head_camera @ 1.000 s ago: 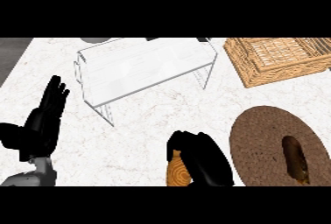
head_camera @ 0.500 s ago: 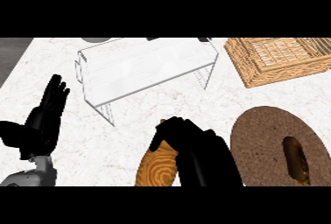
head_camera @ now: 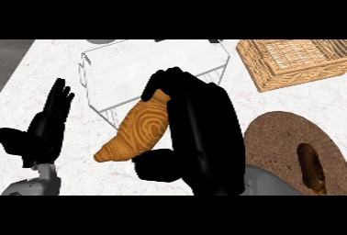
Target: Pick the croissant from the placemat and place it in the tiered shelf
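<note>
Right hand point(head_camera: 203, 137) carries the croissant point(head_camera: 139, 131): fingers curl over its upper tip and the thumb closes under its lower part, so the pastry is clasped against the palm and off the placemat point(head_camera: 278, 137). Croissant long axis runs diagonally, upper tip toward the far side of the table point(head_camera: 61, 59), lower tip toward the near left. Its upper tip sits in front of the near edge of the tiered shelf point(head_camera: 156, 69), an open-fronted unit standing at the far middle of the table; height of the croissant above the shelf cannot be judged from this steep view. Judgement: the remaining travel is short, up and away from the robot, and the near edge of the shelf's top is what the croissant must clear. Right hand is the nearer one by far. Left hand point(head_camera: 47, 124) rests at the near left edge, fingers straight and spread, holding nothing. Wicker basket point(head_camera: 291, 62) at the far right corner, well off the path. A dark elongated item point(head_camera: 313, 167) lies on the brown round placemat at the near right; identity unclear.
</note>
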You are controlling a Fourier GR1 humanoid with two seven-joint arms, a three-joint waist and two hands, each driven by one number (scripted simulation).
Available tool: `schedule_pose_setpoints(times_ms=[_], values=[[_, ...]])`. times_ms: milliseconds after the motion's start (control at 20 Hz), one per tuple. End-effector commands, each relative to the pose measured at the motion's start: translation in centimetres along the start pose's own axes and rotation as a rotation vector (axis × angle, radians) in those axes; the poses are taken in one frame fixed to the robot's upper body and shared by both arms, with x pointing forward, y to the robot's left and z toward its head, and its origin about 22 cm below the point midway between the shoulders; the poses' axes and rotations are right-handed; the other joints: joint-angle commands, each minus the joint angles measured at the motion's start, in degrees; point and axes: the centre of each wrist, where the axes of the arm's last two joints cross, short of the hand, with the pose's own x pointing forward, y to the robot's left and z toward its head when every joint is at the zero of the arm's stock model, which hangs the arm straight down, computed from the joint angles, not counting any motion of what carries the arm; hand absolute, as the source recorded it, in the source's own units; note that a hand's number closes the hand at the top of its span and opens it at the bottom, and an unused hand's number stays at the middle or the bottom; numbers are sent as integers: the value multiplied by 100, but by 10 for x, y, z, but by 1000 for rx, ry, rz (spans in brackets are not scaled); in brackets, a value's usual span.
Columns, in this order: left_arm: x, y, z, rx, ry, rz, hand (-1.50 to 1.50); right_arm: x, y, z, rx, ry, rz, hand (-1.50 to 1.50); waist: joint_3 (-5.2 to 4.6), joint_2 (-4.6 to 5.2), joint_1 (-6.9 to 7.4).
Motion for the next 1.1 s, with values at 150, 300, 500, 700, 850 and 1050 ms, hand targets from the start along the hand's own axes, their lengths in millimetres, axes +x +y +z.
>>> schedule_pose_setpoints(times_ms=[150, 300, 500, 700, 850, 1050], values=[[2, 1, 6, -3, 1, -1, 0, -3, 10, -51, -66, 135, -49, 150, 6, 15, 12], [8, -1, 4, 14, 1, 2, 0, -9, 16, -71, -63, 147, -54, 150, 7, 15, 3], [28, 8, -5, 9, -12, 1, 0, -40, 34, -87, -86, 122, -81, 150, 11, 18, 2], [11, -1, -8, 0, -19, 8, 0, -36, 56, -105, -125, 92, -81, 150, 7, 21, 12], [-11, -8, -9, -18, -6, -1, 0, -40, 68, -126, -124, 106, -98, 150, 4, 45, 61], [7, -24, -4, -10, -19, 15, 0, -39, 69, -143, -94, 86, -70, 150, 7, 35, 52]])
